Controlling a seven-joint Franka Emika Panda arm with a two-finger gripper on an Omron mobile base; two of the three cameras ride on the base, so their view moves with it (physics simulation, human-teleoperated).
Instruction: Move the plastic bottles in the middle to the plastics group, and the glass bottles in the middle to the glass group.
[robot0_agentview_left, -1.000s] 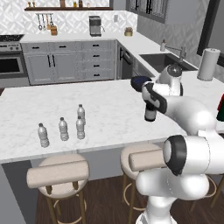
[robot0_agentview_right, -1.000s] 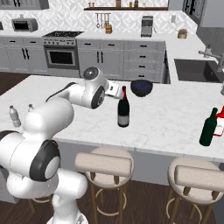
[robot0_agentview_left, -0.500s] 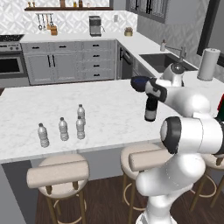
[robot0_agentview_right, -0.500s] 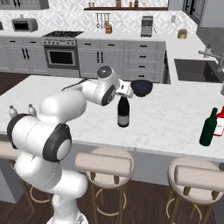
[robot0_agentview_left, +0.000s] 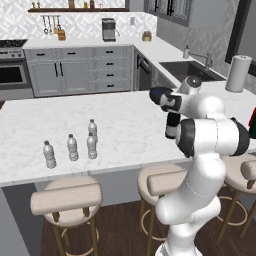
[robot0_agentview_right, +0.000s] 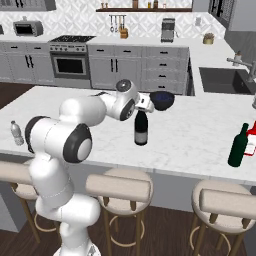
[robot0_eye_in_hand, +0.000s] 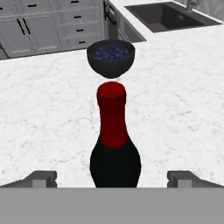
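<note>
**Item: slim black glass bottle, upright, centred between spread jaws**

The two-finger gripper (robot0_eye_in_hand: 112, 178) was recorded with its jaws spread to full width and nothing pinched between them. In the hand view the slim black glass bottle with a red-capped narrow neck (robot0_eye_in_hand: 113, 140) was found at 12 o'clock from the gripper, centred between the two dark finger tips (robot0_eye_in_hand: 41, 178), with clear space on either side of its body. Its long axis was vertical; it was seen standing on the white marbled island counter (robot0_agentview_right: 200, 135). A grasp was judged to require only a forward advance and a closing of the jaws.

Beyond the bottle, also at 12 o'clock and apart from it, a dark blue bowl of blue berries (robot0_eye_in_hand: 110, 57) was noted; it was judged not to obstruct. In the right base view, a tall dark green glass bottle (robot0_agentview_right: 237, 146) of the glass group was logged at 3 o'clock. In the left base view, four small clear dark-capped plastic bottles (robot0_agentview_left: 73, 147) were logged at 9 o'clock, well apart.
</note>
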